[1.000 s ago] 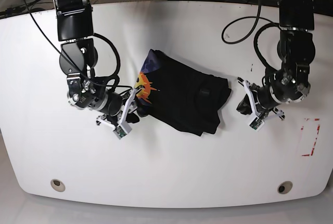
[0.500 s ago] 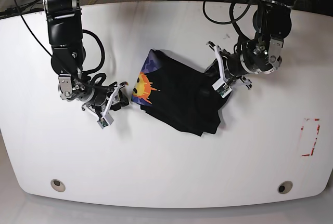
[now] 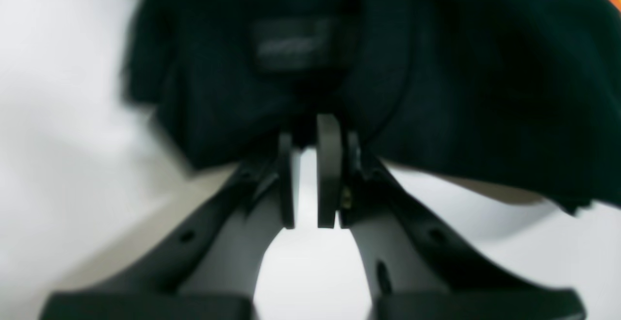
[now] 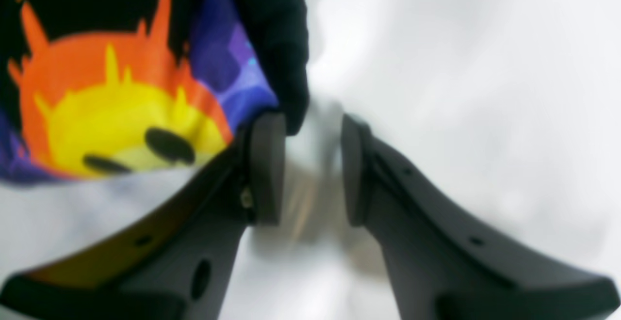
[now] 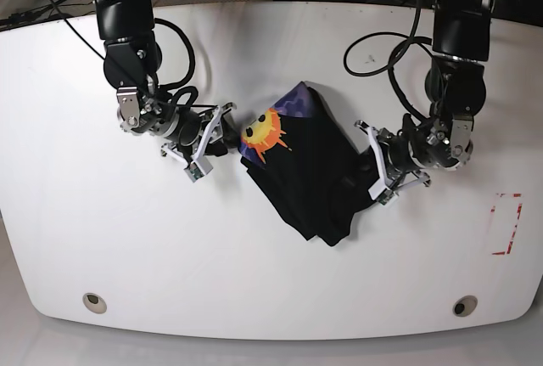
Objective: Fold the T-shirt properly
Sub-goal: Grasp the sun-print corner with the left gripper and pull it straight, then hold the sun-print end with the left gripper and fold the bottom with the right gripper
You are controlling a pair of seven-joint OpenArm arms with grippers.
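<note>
The black T-shirt [image 5: 310,175] lies folded in a slanted bundle at the middle of the white table [image 5: 271,281], with a sun print [image 5: 263,132] at its upper left end. In the base view my left gripper [image 5: 371,166] presses against the bundle's right edge. The left wrist view shows that gripper [image 3: 310,131] shut, its tips against the black cloth [image 3: 436,77]. My right gripper [image 5: 226,132] sits just left of the print. In the right wrist view it [image 4: 310,126] stands open, and the shirt's dark corner [image 4: 286,82] touches one fingertip.
A red tape rectangle [image 5: 506,223] marks the table's right side. Two round holes [image 5: 94,301] [image 5: 464,306] sit near the front edge. Black cables [image 5: 382,43] trail from both arms across the back of the table.
The shirt has turned and shifted right, its sun print now higher. My left gripper came down to the shirt's right edge. My right gripper moved right toward the print.
</note>
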